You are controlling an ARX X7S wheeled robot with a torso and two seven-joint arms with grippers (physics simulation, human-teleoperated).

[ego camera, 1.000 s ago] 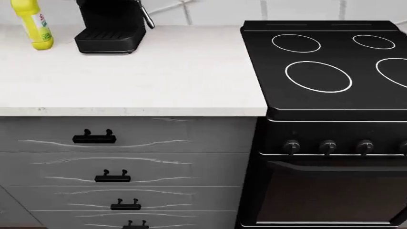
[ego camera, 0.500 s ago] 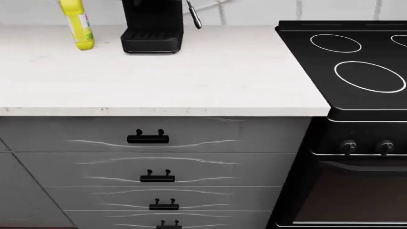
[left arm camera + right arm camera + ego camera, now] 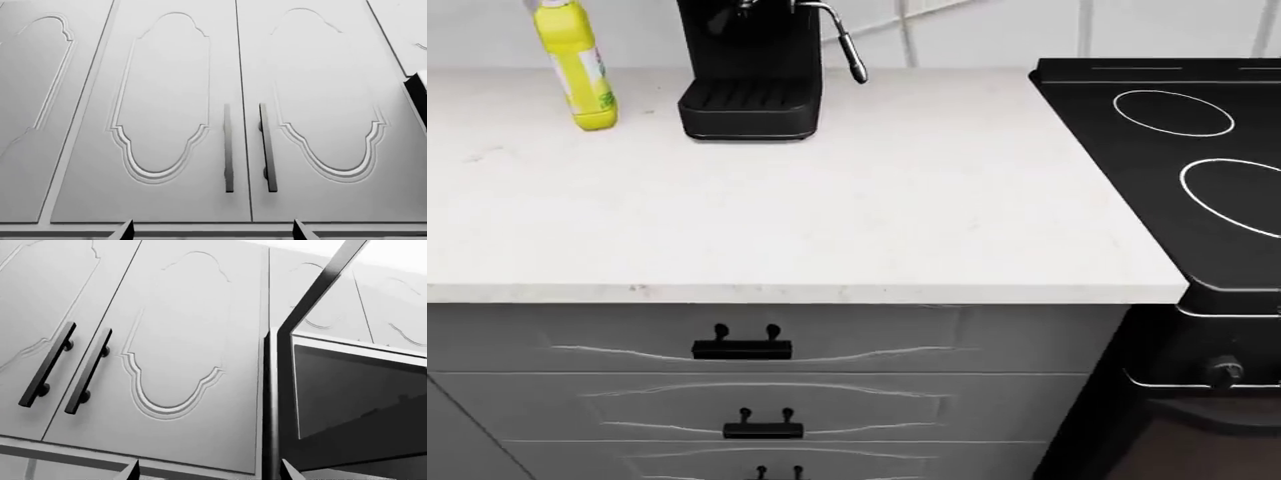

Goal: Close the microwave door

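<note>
**Closing the door looks like a job for the right arm**

The microwave door [image 3: 360,390] shows clearly only in the right wrist view, as a dark glazed panel in a pale rim. It sits just beside the edge of the white wall cabinets [image 3: 187,340]. A thin dark frame bar [image 3: 320,285] slants away from its upper corner, which suggests the door is swung out, though its exact angle cannot be told. Its long edge runs upright, parallel to the cabinet handles [image 3: 87,372].

The right gripper [image 3: 210,471] shows only two fingertips, set wide apart and holding nothing. It faces the cabinet door, so the microwave lies off to one side of it and higher, and not between the fingers.

The left gripper [image 3: 212,231] is also spread wide and empty. It is squared up on the paired cabinet handles [image 3: 248,147], with only a dark sliver [image 3: 417,95] that may be the microwave.

The head view shows the counter [image 3: 868,220] and the stove [image 3: 1188,150], with neither the microwave nor the arms. The right arm is judged nearer, and it would need to shift sideways towards the panel.
</note>
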